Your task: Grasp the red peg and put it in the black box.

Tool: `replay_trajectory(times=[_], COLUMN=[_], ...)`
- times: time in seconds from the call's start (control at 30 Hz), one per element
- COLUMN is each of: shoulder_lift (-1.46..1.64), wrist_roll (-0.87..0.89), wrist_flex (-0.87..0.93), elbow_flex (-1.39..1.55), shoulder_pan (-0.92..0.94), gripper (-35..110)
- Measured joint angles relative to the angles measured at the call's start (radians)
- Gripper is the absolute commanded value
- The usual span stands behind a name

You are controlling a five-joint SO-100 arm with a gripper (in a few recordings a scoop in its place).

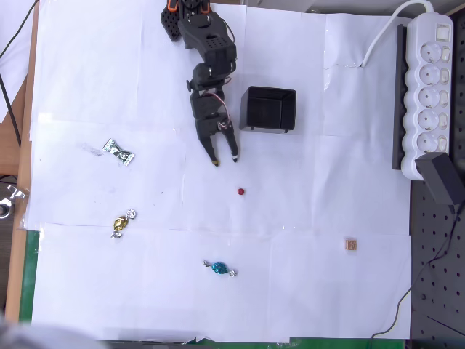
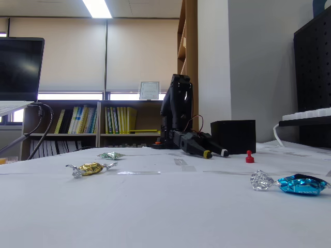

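The red peg (image 1: 240, 192) is a tiny round red dot from overhead, a knobbed stud in the fixed view (image 2: 250, 157), standing alone on the white counter (image 1: 305, 291). The jaws (image 1: 225, 159) hover near it, slightly parted and empty, beside the black box (image 1: 268, 109).

The black arm (image 1: 207, 51) enters from the top centre of the overhead view and folds downward in the frame. In the fixed view its upper links stand upright at centre, and the forearm slopes low toward the right. The hand (image 1: 224, 158) (image 2: 214, 153) holds nothing; its two fingers are slightly parted, tips just above the tabletop (image 1: 305, 291).
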Motion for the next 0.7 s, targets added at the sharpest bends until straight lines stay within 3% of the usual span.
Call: replay_trajectory(times=[0.3, 0.7], shoulder_lift=[0.003, 0.048], wrist_roll=[-0.014, -0.008], wrist_flex=[0.213, 0.342], elbow_flex=[0.192, 0.356], shoulder_pan=[-0.002, -0.012], gripper=[18, 18])
